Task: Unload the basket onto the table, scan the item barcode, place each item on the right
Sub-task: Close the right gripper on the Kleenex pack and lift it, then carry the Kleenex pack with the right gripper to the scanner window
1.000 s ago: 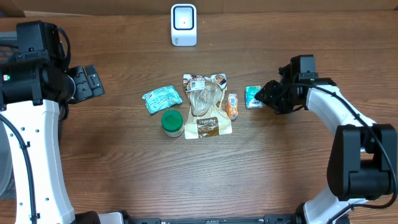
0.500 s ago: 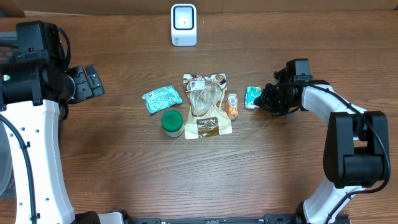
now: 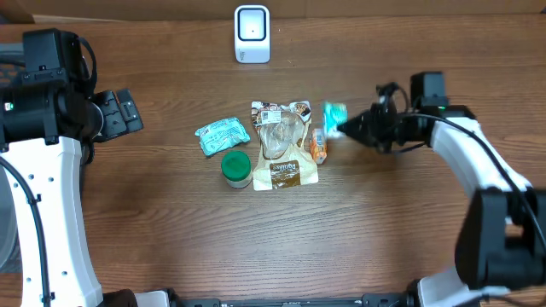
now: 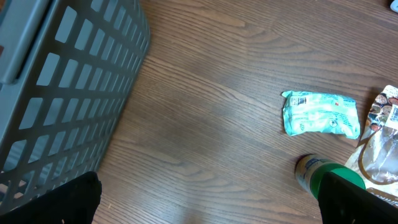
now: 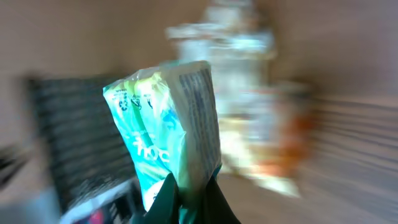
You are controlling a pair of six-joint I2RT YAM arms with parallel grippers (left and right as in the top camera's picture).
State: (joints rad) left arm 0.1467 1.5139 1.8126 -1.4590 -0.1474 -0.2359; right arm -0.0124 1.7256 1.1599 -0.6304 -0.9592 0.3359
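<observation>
Judging from the overhead view, the small teal packet (image 3: 334,113) appeared to be held clear of the tabletop (image 3: 171,230), to the right of the white scanner (image 3: 252,34) and nearer the robot than it. The right pincer (image 3: 347,128) was pressed together on the packet's lower edge. This was seen in the right wrist view, where the packet (image 5: 165,124) stood up out of the pincer (image 5: 186,202) with its long axis running on from the fingers. Fine print was shown along one narrow face, but whether a barcode was among it could not be told through the blur. The packet lay at the pincer's tip, on the side toward the scanner. The coming move was therefore judged to be a carry leftward and away from the robot, with the printed face turned to the scanner's window. The left pincer (image 3: 119,115) was spread wide and empty, well to the scanner's left, so the right arm was plainly the nearer.
</observation>
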